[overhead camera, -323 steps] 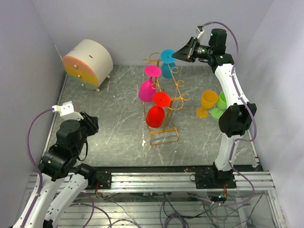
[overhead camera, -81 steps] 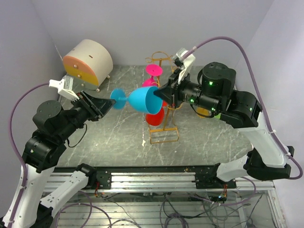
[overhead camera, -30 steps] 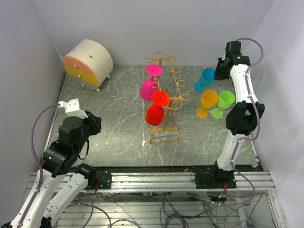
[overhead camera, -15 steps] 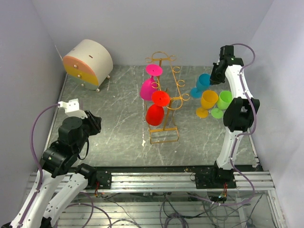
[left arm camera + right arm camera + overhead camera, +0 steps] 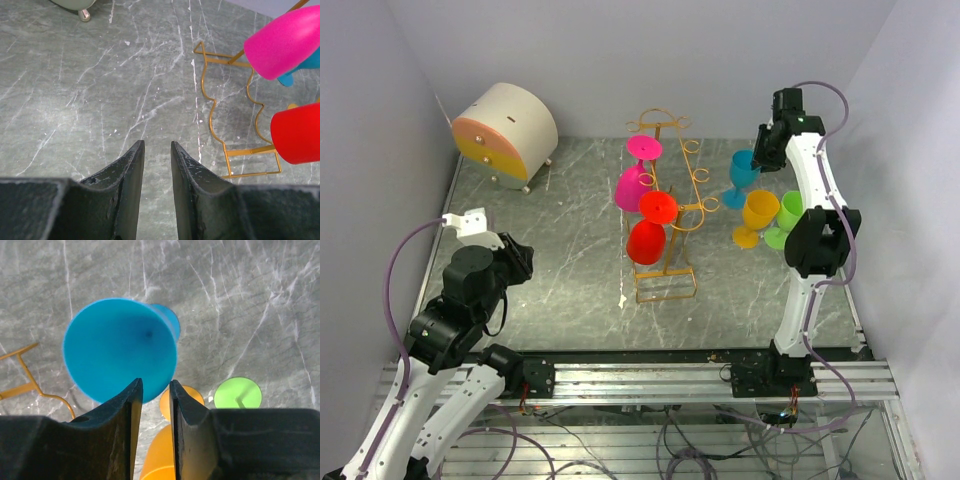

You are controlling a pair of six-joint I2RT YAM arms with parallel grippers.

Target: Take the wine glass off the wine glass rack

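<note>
Blue glass (image 5: 743, 168) tipped upright since half-second back, foot on table (image 5: 560, 250), upper right, beside orange glass (image 5: 758, 212). Right gripper (image 5: 155, 385) over rim, fingers parted: letting go. Left gripper (image 5: 155, 147) parted, empty, waiting lower left. Rack (image 5: 692, 208) centre frame.

Grey marble-veined tabletop (image 5: 550, 260) — pale lilac walls (image 5: 580, 60) on three sides.
</note>
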